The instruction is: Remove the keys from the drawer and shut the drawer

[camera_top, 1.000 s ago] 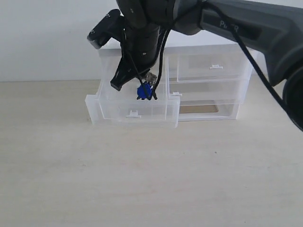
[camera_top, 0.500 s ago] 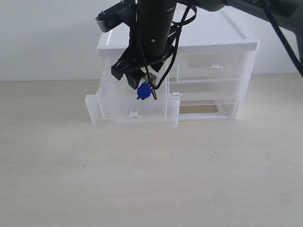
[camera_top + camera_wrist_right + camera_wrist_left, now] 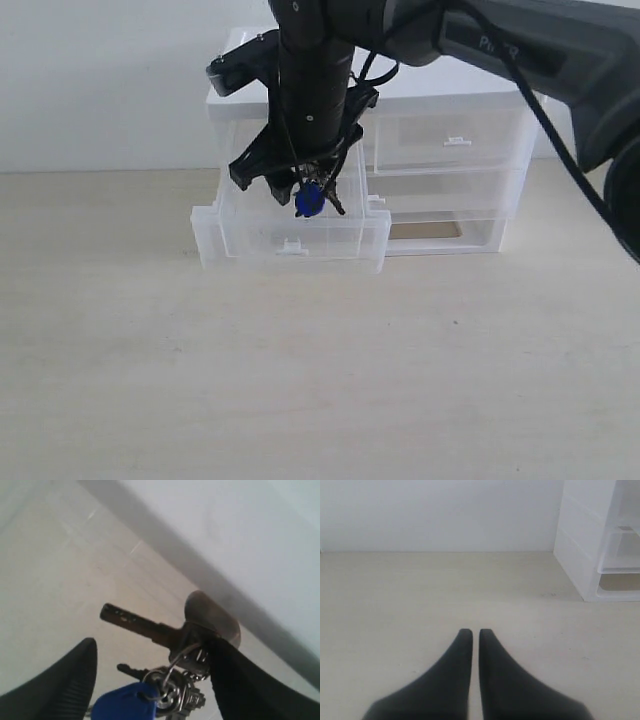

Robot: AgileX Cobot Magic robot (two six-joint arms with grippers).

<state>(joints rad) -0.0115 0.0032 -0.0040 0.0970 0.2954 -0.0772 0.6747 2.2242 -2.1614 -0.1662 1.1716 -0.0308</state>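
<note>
The keys, a silver bunch with a blue fob, lie in the pulled-out drawer, the left one of the unit's upper pair. My right gripper points down over that drawer. In the right wrist view its jaws stand wide apart, open. The keys lie beside one finger, and the other finger is clear of them. My left gripper is shut on nothing, well above the bare table, to one side of the drawer unit.
The white and clear drawer unit stands against the back wall. Its right upper drawer is shut, and a full-width drawer lies below. The pale wooden table stretches in front.
My right gripper has turned and sunk slightly over the drawer, and its jaws have opened. The keys still lie in the drawer. The drawer front has shifted a little to the right.
</note>
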